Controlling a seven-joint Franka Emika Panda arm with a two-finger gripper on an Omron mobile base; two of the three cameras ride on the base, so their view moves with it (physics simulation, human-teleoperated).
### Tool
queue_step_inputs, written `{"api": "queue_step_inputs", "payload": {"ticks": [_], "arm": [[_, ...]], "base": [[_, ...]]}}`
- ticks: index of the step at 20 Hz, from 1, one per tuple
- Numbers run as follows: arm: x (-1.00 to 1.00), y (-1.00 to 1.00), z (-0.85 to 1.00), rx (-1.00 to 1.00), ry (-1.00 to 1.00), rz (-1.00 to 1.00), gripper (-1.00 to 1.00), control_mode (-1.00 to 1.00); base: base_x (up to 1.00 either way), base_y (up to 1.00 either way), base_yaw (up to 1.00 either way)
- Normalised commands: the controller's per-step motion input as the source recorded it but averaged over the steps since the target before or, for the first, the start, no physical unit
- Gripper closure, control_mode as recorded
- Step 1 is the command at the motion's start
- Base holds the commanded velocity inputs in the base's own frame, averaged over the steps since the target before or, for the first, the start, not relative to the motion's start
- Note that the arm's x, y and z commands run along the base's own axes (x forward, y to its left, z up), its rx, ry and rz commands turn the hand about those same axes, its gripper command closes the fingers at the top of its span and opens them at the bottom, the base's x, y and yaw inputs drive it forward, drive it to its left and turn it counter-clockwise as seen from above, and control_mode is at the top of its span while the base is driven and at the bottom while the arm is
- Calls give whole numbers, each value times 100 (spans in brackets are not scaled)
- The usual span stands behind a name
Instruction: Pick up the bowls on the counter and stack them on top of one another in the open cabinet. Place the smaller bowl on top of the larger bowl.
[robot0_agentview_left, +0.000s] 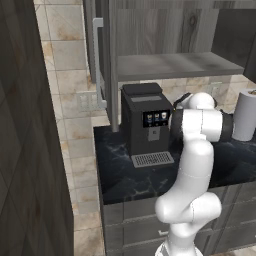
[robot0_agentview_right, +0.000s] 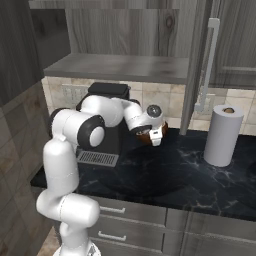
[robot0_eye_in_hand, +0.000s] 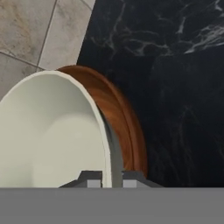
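smaller bowl (robot0_eye_in_hand: 48, 140) – rim between fingertips | end effector (robot0_eye_in_hand: 105, 183) clamped on it | larger bowl (robot0_eye_in_hand: 124, 127) – just behind

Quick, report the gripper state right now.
Gripper: closed on the rim of the smaller bowl, one finger inside and one outside, with the larger bowl right behind it above the counter.

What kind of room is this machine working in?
A kitchen, though a computer-rendered one. A black coffee machine stands on a dark marbled stone counter over grey drawer fronts, a white paper towel roll stands nearby, and a grey wood-grain wall cabinet hangs above.
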Motion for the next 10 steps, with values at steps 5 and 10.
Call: {"api": "queue_step_inputs", "payload": {"ticks": [5, 10], "arm": [[7, 0, -16, 0, 0, 0, -100, -100], [2, 0, -10, 0, 0, 0, -100, -100]], "base": [[0, 0, 0], [0, 0, 0]]}}
